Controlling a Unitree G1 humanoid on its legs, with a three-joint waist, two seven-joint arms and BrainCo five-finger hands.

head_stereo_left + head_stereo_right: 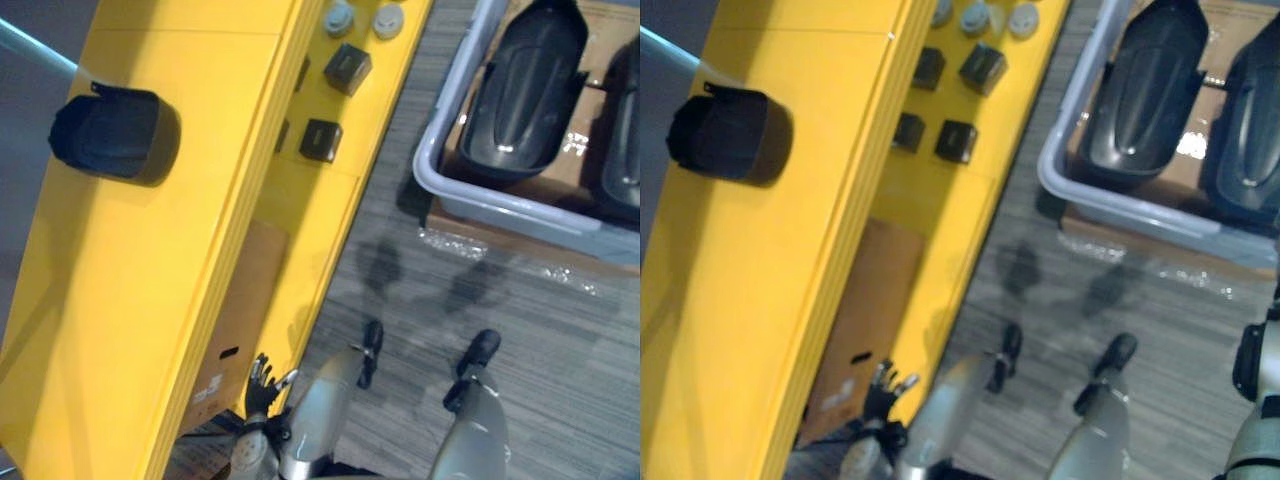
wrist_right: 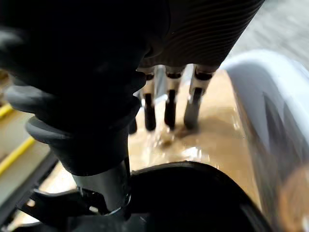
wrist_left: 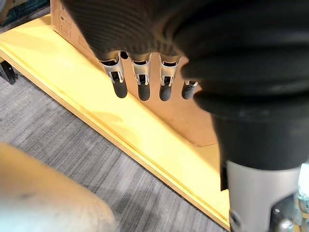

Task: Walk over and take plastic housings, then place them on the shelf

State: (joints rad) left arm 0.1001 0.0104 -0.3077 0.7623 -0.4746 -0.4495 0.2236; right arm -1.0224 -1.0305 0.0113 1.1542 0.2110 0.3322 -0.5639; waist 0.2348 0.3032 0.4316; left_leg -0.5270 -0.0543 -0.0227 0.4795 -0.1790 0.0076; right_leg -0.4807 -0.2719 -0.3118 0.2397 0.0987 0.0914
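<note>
Two plastic housings are noted inside the grey bin; left hand is held fully spread and right hand is closing.

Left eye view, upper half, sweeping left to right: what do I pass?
dark housing on top of the yellow shelf → small black boxes on the shelf's lower level → grey tub, rim first → housing in the tub → second housing at the right edge.

Shelf yellow. Plastic housings black, apparently glossy. Tray pale grey. Floor grey, finely streaked. Carton brown.
</note>
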